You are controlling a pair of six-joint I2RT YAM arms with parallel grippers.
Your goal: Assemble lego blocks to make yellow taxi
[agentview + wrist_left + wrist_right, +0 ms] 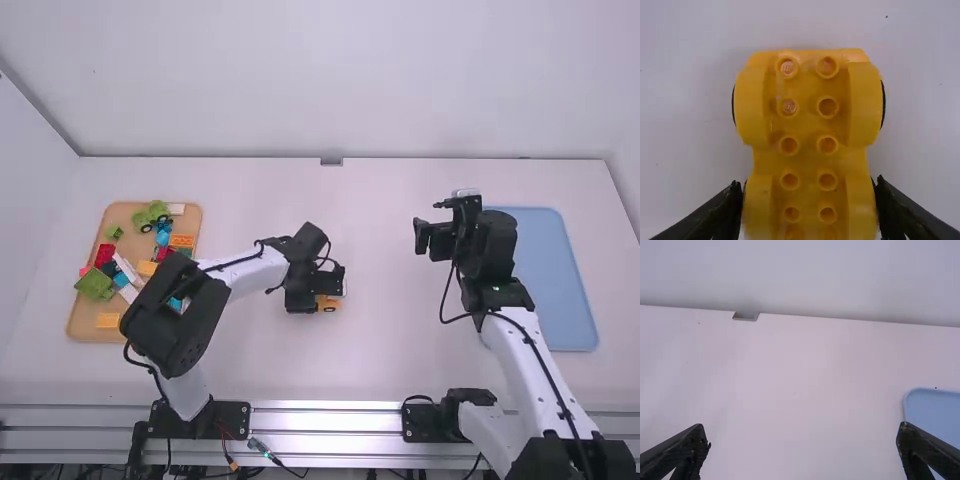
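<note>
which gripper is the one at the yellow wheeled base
The left gripper: its fingers flank the yellow wheeled base, while the right gripper is open, off toward the blue tray.

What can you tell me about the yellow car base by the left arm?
The yellow car base looks like hard, moulded plastic. Two columns of round studs run along its middle, flanked by rounded wheel arches, with dark wheels peeking out beneath. It sits studs up, nothing stacked on the studs in sight, at mid-table, right of the block tray. The left gripper is opening around it, a finger on either side, near one end.
</note>
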